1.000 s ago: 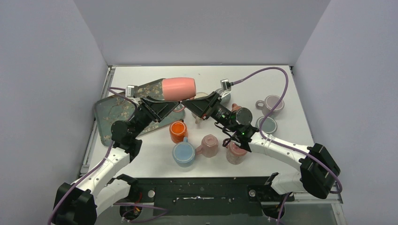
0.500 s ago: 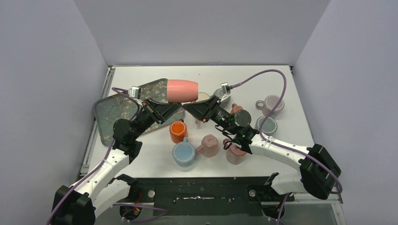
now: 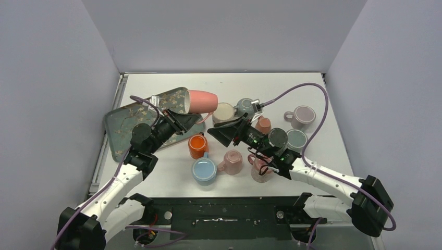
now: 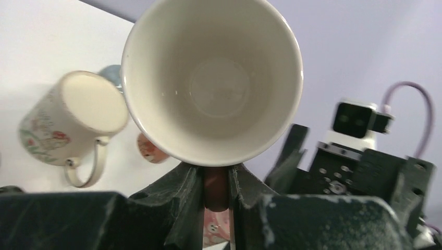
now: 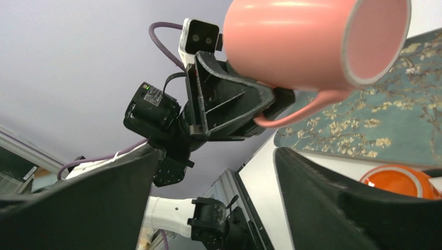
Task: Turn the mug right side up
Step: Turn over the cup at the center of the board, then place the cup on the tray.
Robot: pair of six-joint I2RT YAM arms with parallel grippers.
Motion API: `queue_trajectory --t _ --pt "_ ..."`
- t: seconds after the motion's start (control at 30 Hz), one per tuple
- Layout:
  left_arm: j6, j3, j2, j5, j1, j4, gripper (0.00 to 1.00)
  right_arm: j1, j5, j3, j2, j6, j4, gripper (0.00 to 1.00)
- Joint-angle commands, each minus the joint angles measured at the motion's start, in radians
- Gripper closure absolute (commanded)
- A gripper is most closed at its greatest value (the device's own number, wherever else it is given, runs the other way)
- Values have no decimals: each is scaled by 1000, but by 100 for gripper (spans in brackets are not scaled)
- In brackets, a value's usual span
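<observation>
Pink glazed ceramic, the mug (image 3: 200, 100) hangs in the air on its side. The left gripper (image 3: 186, 120) carries it, fingers pinched on the handle (image 5: 302, 112) right at their tips. The body sits above those fingers, and its white mouth faces back down the left wrist. Under it lies the edge of the patterned tray (image 3: 125, 122), and an orange mug (image 3: 198, 146) stands on the table (image 3: 172, 166) beneath the tips.

The right gripper (image 3: 223, 131) faces the mug from the opposite side. Its fingers are spread wide and hold nothing, and the mug floats above and beyond their tips.

The mug is probably stiff, fairly heavy for a single thin loop, slick under the pads, and would chip if dropped. Held only at the handle, it may swivel about the pinch as the wrist rolls. A firm squeeze low on the loop, close to the wall, should steady it. Alternatively the free fingers could take the wall across the rim. The base should meet the table first.
</observation>
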Motion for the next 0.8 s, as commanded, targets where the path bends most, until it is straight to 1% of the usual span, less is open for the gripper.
queue_trajectory --t 0.0,0.13,0.23,0.3,0.47,0.5,0.57,0.67,0.77 --pt "209 150 -69 -163 4 -118 100 9 65 3 -138 -163 -174 0" --pt "394 230 -89 -372 5 -344 100 10 143 -3 -239 -255 -334 0" --pt "503 315 -57 -552 8 -519 100 10 197 -4 -305 -301 -413 0" --pt "588 372 -23 -657 14 -606 100 10 220 -4 -338 -330 -450 0" --pt "753 468 92 -855 44 -718 100 11 253 -10 -393 -374 -511 0" --pt "781 479 115 -876 60 -729 100 11 256 -13 -399 -378 -526 0" --pt "846 476 147 -823 117 -718 100 10 261 -18 -411 -380 -542 0" --pt "837 465 196 -744 236 -706 100 12 265 -34 -434 -383 -551 0" --pt "818 461 252 -709 346 -692 100 10 279 -50 -453 -390 -552 0"
